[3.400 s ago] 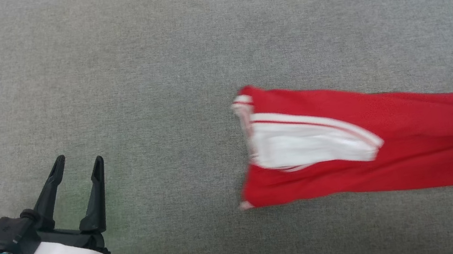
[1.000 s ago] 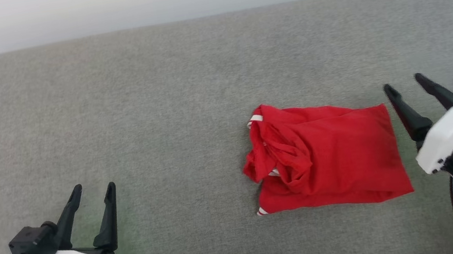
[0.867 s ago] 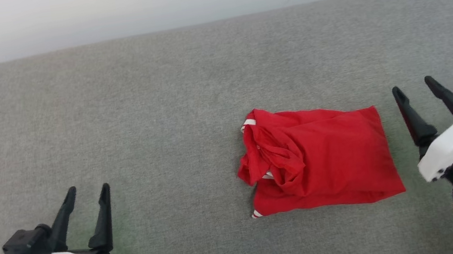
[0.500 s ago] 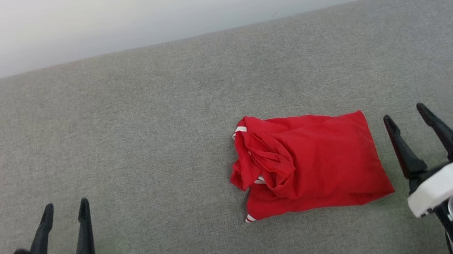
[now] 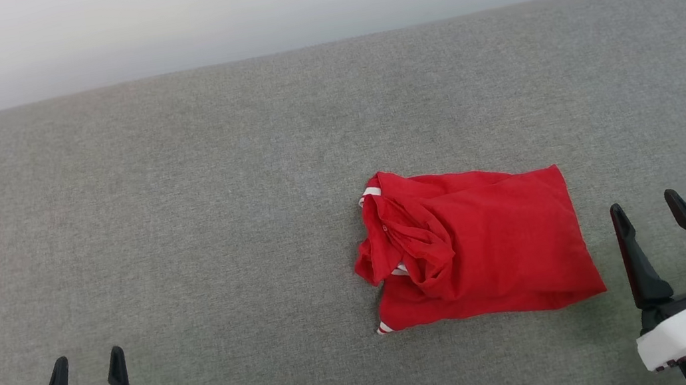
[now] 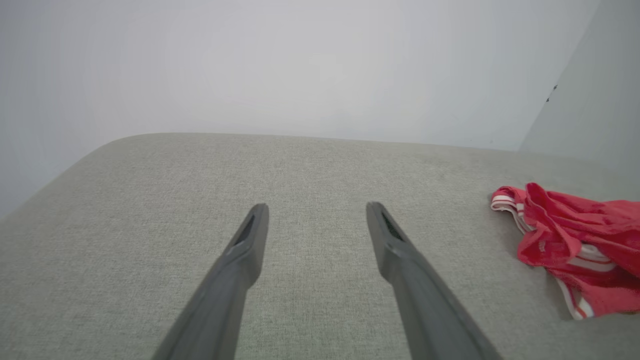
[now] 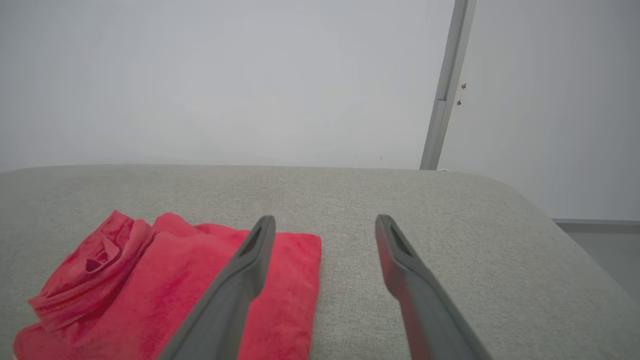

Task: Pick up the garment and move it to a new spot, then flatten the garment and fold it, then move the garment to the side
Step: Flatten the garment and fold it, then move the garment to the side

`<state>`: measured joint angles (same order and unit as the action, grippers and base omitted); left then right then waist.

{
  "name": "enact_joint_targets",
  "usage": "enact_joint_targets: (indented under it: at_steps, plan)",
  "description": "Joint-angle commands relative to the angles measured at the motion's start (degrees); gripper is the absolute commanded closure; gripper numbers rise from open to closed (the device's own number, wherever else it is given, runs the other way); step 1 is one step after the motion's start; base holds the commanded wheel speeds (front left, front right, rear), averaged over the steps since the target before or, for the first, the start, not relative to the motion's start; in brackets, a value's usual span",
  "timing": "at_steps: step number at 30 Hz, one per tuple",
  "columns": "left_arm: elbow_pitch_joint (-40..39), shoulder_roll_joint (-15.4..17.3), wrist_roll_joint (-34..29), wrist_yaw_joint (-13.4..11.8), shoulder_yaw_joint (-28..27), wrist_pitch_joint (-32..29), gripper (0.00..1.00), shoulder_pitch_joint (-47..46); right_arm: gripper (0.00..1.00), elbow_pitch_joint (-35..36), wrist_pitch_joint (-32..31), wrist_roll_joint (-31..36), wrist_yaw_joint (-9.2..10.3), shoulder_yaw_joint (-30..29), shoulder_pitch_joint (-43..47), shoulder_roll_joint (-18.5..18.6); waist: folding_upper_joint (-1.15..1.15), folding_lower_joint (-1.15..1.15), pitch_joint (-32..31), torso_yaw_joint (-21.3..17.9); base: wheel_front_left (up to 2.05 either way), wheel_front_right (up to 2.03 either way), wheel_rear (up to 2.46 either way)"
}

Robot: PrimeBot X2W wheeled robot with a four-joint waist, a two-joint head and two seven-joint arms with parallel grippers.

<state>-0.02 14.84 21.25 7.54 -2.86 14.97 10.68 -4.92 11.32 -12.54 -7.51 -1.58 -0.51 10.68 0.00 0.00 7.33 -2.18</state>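
The garment point(image 5: 486, 253) is lying folded (left edge rumpled) right of centre on the grey surface point(image 5: 184, 208). Released and empty, left hand point(image 5: 87, 356) and right hand point(image 5: 643, 201) are hovering near. Folding is looking done; side placement is seemingly still to come.

Light grey woven-fabric padded counter point(image 5: 184, 208) runs across head view; far edge gently rounded, far right corner curved. Plain pale grey-white wall point(image 5: 224, 14) behind counter. Slim grey metal post point(image 7: 438, 130) stands against wall beyond far right corner: slanted in head view, near upright in right wrist view, two small dark marks just beside it. Darker grey band point(image 7: 600, 235) low past counter's right corner.
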Motion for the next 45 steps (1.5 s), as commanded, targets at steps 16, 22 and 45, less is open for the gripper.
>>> enact_joint_targets:
  at_steps: [16, 22, 45]
  plan:
    - [-0.79, 1.12, 0.55, -0.14, 1.34, 0.3, 0.0, -3.83, 0.0, 0.49, -11.22, 1.77, 0.06, 1.84, -4.79, 1.93, 0.0, 0.0, 3.78, -0.19, 0.0, 0.0, 0.0]
    - [-0.5, 2.93, 1.99, -0.14, 3.64, 0.3, 0.0, -7.25, 0.0, -1.09, -28.67, 0.49, 0.05, 3.08, -9.34, 3.7, 0.0, 0.0, 8.2, 0.41, 0.0, 0.0, 0.0]
    - [-2.4, 8.8, 3.43, -0.14, 7.84, 0.3, 0.0, -15.91, 1.0, 3.8, -50.72, -6.51, 0.23, 2.41, -16.24, 3.87, 0.0, 0.0, 18.41, -2.2, 0.0, 0.0, 0.0]
